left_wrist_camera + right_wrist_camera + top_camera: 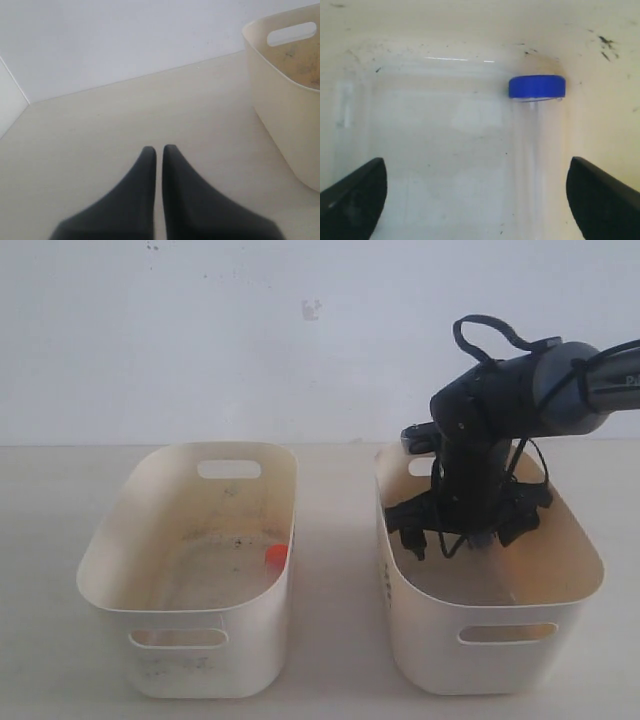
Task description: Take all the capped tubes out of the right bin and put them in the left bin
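While the right gripper [476, 167] hangs low inside the right bin [500, 665], its jaws are spread wide and hold nothing. A blue-capped tube [537, 88] lies ahead of it near the bin's far wall, off the centre line and closer to one finger than the other. Its clear body is faint but seems to run back from the cap toward the gripper. If so, the jaws would close across its width once shifted sideways and advanced. This arm is plainly the nearer one. The left gripper [159, 150], jaws pressed together and empty, sits over the counter [100, 130] beside the left bin [200, 670]. That bin holds one orange-red-capped tube [275, 557] against its inner wall. No other tubes show in the right bin, though the arm hides part of its floor.
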`<state>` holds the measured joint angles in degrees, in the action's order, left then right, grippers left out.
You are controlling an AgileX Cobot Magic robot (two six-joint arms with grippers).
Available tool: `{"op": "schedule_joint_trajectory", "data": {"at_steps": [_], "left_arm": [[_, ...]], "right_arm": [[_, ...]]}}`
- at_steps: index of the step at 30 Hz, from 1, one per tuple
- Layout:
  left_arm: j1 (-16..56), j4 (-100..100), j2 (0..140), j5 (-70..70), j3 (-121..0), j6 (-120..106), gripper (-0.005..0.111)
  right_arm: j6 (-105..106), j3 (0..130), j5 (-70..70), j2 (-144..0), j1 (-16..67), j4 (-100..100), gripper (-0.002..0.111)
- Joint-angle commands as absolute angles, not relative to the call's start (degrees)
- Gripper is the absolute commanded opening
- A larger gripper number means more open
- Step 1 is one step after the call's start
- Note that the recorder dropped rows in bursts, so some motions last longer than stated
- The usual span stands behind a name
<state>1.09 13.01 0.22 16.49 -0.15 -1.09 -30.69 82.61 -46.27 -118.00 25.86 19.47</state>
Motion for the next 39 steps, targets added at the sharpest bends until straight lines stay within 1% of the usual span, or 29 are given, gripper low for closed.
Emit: {"op": "schedule_joint_trajectory", "data": {"at_steps": [1,20,31,32,33,39], "left_arm": [[1.2,13.1,0.0,16.3,0.0,-1.2,0.004],[1.2,13.1,0.0,16.3,0.0,-1.2,0.004],[1.2,13.1,0.0,16.3,0.0,-1.2,0.004],[1.2,13.1,0.0,16.3,0.0,-1.2,0.004],[1.2,13.1,0.0,16.3,0.0,-1.2,0.004],[1.2,13.1,0.0,16.3,0.0,-1.2,0.004]], "right_arm": [[-31.5,82.4,-48.3,-117.7,25.8,23.0,0.089],[-33.1,82.4,-49.0,-121.9,25.8,24.1,0.089],[-29.8,82.4,-46.3,-121.9,25.8,19.9,0.088],[-29.7,82.4,-46.3,-121.9,25.8,19.8,0.085],[-29.2,82.4,-46.3,-121.9,25.8,19.4,0.079],[-29.6,82.4,-47.2,-121.9,25.8,19.0,0.033]]}}
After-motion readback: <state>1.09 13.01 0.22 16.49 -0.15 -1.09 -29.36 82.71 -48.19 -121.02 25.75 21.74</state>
